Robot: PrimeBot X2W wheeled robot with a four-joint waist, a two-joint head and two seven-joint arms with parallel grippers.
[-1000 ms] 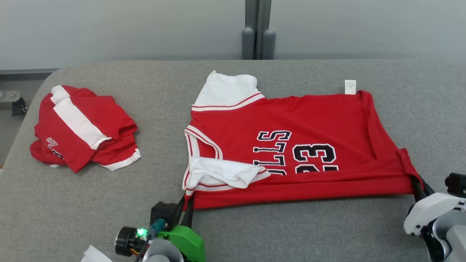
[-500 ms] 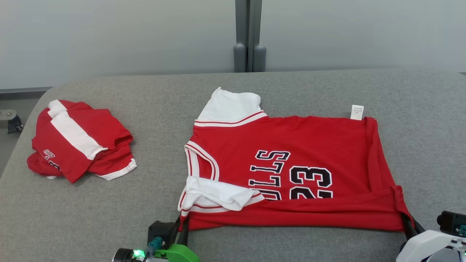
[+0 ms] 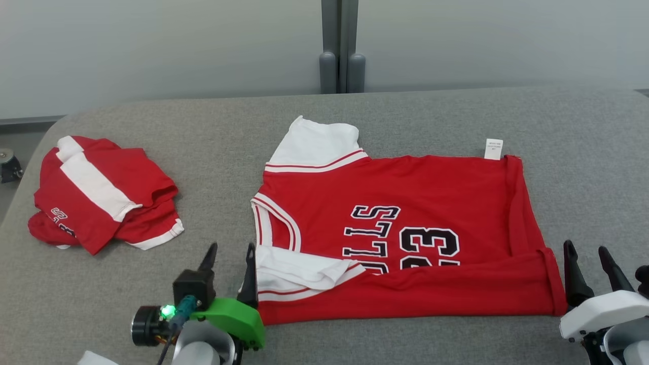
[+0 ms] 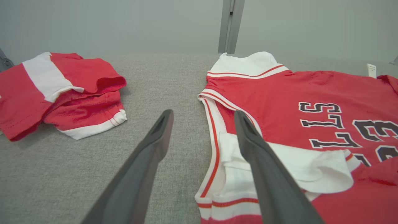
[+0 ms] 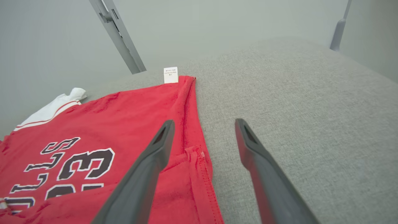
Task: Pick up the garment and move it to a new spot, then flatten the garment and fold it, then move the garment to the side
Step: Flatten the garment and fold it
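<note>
Mid-fold: the red garment (image 3: 405,203) lies spread across the middle of the grey table (image 3: 203,126), with its near edge turned over.
The left gripper (image 3: 231,248) and right gripper (image 3: 585,247) stand at the table's near side, fingers wide apart and holding nothing, one just beside each near corner of the cloth. For a clean next fold, I judge both should pinch their corners equally deep, lift together, and carry the edge toward the table's far side, keeping the tucked white sleeve (image 3: 299,271) inside.
</note>
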